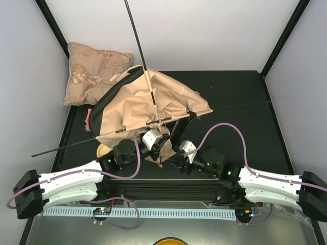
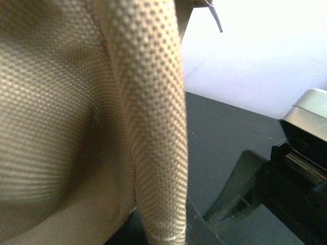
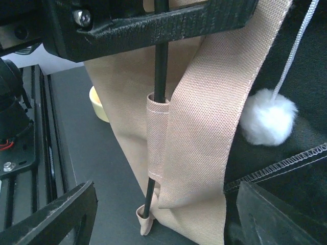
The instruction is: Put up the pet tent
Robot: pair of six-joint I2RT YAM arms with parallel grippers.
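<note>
Working on a black surface [image 1: 230,102] boxed by white walls. Holding up the near edge of the pet tent [image 1: 148,102], slumped mid-surface, with the left fingers [image 1: 152,139] clamped shut on tan fabric, probably for slackening the sleeve. Straddling the black pole [image 3: 159,76] and its tan loop [image 3: 158,132] with the right fingers [image 3: 56,214] spread wide, touching nothing, seemingly for checking the pole tip in the corner pocket [image 3: 145,222].

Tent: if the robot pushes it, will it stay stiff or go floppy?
Probably floppy: the tent cloth sags in wrinkles. The thin black pole sticks out a long way, so it would likely bend and wobble. The whole thing looks light, so a push may just slide it.
</note>
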